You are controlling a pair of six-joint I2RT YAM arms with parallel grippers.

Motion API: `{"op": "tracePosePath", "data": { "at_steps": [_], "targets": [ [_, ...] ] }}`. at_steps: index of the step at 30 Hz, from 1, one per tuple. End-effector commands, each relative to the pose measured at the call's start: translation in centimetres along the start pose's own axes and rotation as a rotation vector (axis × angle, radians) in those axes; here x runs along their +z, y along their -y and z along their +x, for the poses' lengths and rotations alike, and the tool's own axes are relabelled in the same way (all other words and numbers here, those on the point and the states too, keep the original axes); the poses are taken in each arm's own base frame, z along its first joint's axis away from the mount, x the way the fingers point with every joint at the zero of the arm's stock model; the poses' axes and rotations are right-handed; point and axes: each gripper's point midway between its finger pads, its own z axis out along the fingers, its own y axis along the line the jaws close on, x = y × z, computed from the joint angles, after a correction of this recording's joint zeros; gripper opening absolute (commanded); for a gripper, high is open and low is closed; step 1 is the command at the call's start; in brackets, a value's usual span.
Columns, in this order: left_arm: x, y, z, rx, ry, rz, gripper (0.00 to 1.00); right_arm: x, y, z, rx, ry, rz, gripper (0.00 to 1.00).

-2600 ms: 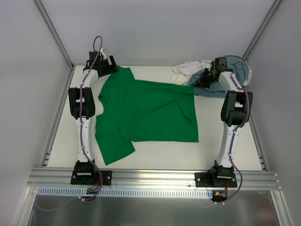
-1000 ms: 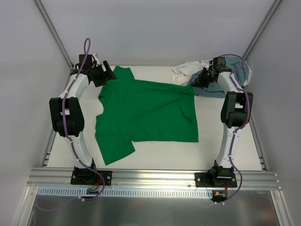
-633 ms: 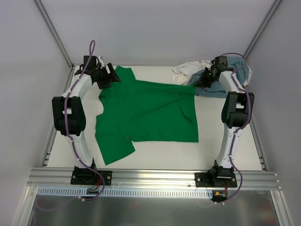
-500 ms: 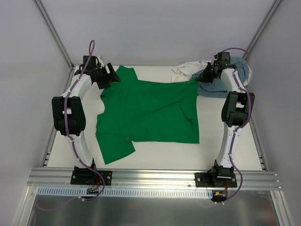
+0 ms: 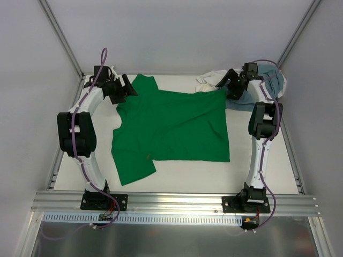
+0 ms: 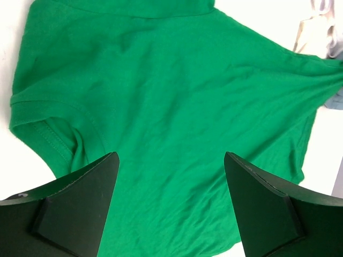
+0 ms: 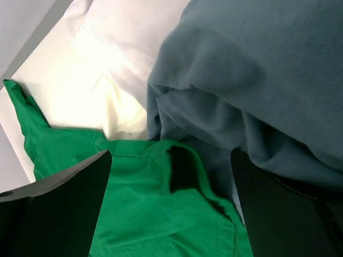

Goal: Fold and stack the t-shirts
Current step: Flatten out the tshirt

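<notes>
I note green shirt [image 5: 171,126] flat on counter [image 5: 187,174], unfolded; blue shirt [image 5: 274,81], white shirt [image 5: 210,81] heaped. Left tool [image 5: 126,87], right tool [image 5: 227,80] spread, empty. Nothing stacked.

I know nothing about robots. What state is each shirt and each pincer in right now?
green t-shirt: spread out flat, not folded.
white t-shirt: crumpled in a heap, not folded.
grey-blue t-shirt: bunched up against the white t-shirt, not folded.
left pincer: open, over the green t-shirt, holding nothing.
right pincer: open, over the green t-shirt's far corner, holding nothing.
</notes>
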Motion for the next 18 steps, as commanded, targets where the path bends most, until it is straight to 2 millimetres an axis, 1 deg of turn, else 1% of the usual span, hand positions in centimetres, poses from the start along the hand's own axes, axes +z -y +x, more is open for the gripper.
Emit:
{"op": "tracePosePath", "data": {
  "at_steps": [1,2,4,5,6,7,8,9,11,12,13,14,15,16,17,18],
  "targets": [
    [-2.6,2.8,-0.8,0.062,0.041,0.07,0.82,-3.9,-3.8,-3.3,-0.066,0.13,-0.047,1.0],
    [-2.6,2.9,-0.8,0.059,0.04,0.078,0.81,-5.8,-4.8,-3.6,-0.101,0.146,-0.048,1.0],
    [-2.6,3.0,-0.6,0.058,0.036,0.085,0.79,-7.9,-5.7,-3.3,-0.141,0.158,-0.032,0.99],
    [-2.8,3.1,-0.6,0.06,0.038,0.091,0.79,-10.8,-7.0,-3.4,-0.214,0.19,-0.032,1.0],
    [-2.7,3.4,-0.3,0.066,0.035,0.099,0.79,-11.5,-6.9,-2.3,-0.248,0.183,-0.001,0.99],
    [-2.5,4.4,0.3,0.08,0.022,0.117,0.79,-12.8,-6.7,-2.2,-0.276,0.204,0.04,0.99],
    [-2.8,4.7,0.4,0.087,0.026,0.125,0.79,-14.1,-6.5,-1.6,-0.302,0.199,0.062,1.0],
    [-2.8,5.0,0.6,0.087,0.022,0.132,0.79,-16.2,-6.7,-0.9,-0.302,0.212,0.07,1.0],
    [-3.2,5.7,0.9,0.094,0.021,0.151,0.79,-17.7,-7.0,0.7,-0.294,0.198,0.043,0.99],
    [-3.2,6.0,1.5,0.099,0.011,0.155,0.79,-18.4,-6.7,2.7,-0.259,0.171,0.036,0.99],
    [-3.4,6.3,1.6,0.103,0.01,0.162,0.79,-18.4,-7.1,4.0,-0.248,0.145,-0.001,0.99],
    [-3.3,6.5,2.0,0.103,0.003,0.166,0.78,-18.3,-6.8,5.2,-0.236,0.118,-0.006,0.99],
    [-3.1,6.4,2.6,0.098,-0.014,0.165,0.78,-17.9,-7.5,7.4,-0.255,0.076,-0.02,0.99],
    [-2.9,6.7,3.5,0.1,-0.038,0.169,0.77,-16.7,-6.5,9.8,-0.253,0.006,-0.009,0.99],
    [-2.5,6.6,4.0,0.097,-0.053,0.161,0.77,-15.9,-6.5,11.7,-0.259,-0.051,-0.009,0.99],
    [-2.2,6.8,5.0,0.095,-0.088,0.156,0.77,-14.6,-5.9,13.7,-0.25,-0.122,-0.01,1.0]
  ]
}}
